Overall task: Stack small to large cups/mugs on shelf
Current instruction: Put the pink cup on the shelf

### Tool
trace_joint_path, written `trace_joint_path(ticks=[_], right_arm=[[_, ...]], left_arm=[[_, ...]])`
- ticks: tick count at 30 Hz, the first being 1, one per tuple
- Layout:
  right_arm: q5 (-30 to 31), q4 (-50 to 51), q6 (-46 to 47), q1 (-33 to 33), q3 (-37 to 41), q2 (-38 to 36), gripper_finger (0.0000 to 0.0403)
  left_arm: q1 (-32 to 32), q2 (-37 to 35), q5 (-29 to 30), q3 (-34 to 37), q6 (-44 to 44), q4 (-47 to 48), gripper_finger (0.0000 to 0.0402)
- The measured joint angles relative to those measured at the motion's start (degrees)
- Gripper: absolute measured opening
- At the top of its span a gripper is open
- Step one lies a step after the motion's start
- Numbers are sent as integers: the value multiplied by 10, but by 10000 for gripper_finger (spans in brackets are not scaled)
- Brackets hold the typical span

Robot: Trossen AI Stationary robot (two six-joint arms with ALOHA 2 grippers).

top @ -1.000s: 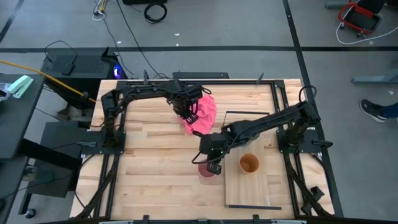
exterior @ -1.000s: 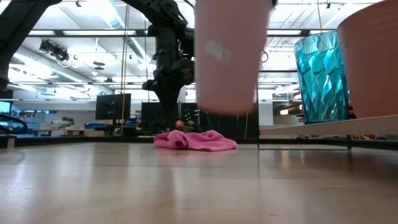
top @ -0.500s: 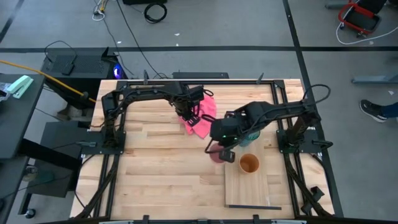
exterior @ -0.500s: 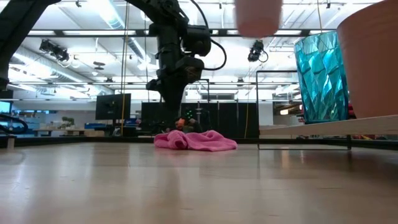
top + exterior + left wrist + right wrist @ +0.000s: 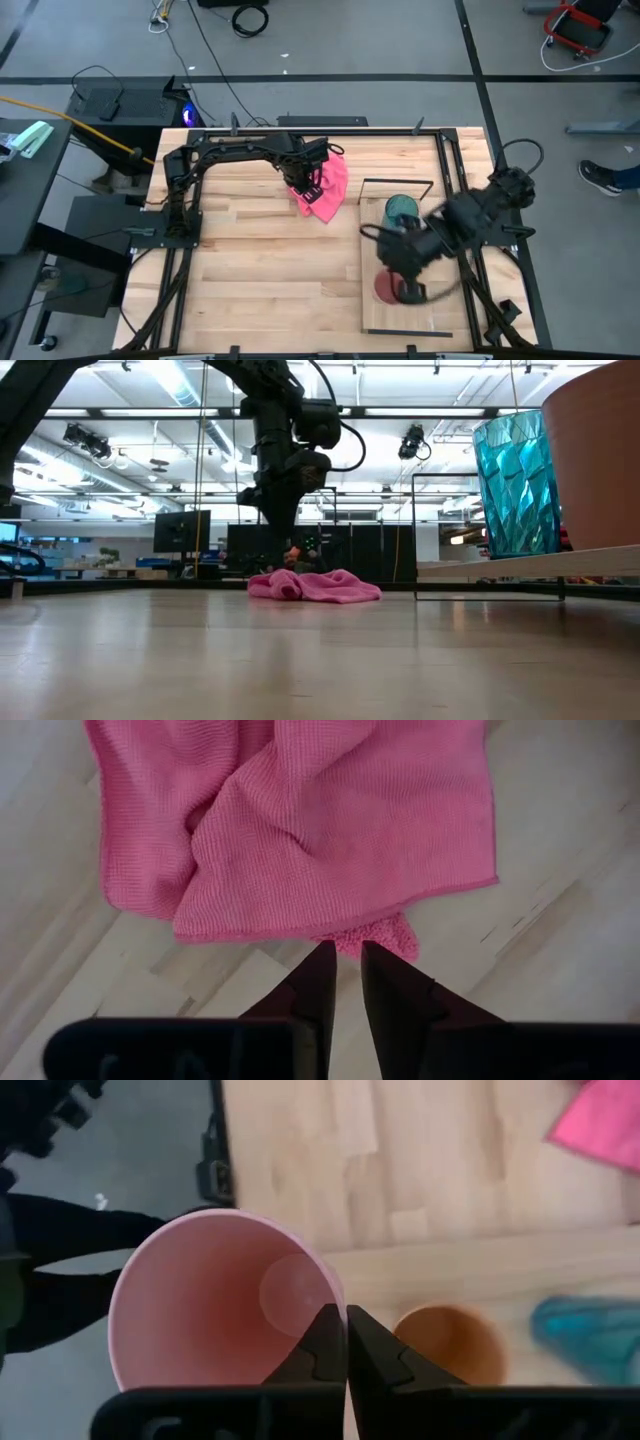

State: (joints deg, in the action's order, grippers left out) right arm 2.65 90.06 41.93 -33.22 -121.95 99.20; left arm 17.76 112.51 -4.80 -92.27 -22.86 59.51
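The small pink cup hangs in my right gripper, which is shut on it above the pale wood shelf. In the high view the cup shows beside the blurred gripper. The orange-brown cup and the teal tumbler stand upright on the shelf. The low view shows the tumbler and the orange cup, not the pink cup. My left gripper is shut, just over the pink cloth. My right gripper holds the pink cup by its rim, one finger inside the cup and one outside. The fingers come from above, pointing down. The cup hangs upright below them, mouth up, lifted clear of the shelf and table.
The pink cloth lies crumpled on the tabletop's far middle, under the left arm. A thin black wire frame stands at the shelf's far end, behind the tumbler. Bare tabletop lies left of the shelf.
My right gripper has carried the pink cup up, out of the low view, and toward the table's right and near edges. It went from over the tabletop left of the shelf to above the shelf by the orange cup. Its motion blurs the arm.
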Motion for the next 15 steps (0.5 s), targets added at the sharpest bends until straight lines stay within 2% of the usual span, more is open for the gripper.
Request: trace_joint_path(ticks=[6,15], right_arm=[[51,0,85,-68,14,-1,2],[59,-3,156,-110,148,-4,2]], left_arm=[[0,0,0,0,1,-1,56],[0,0,0,0,0,-1,53]])
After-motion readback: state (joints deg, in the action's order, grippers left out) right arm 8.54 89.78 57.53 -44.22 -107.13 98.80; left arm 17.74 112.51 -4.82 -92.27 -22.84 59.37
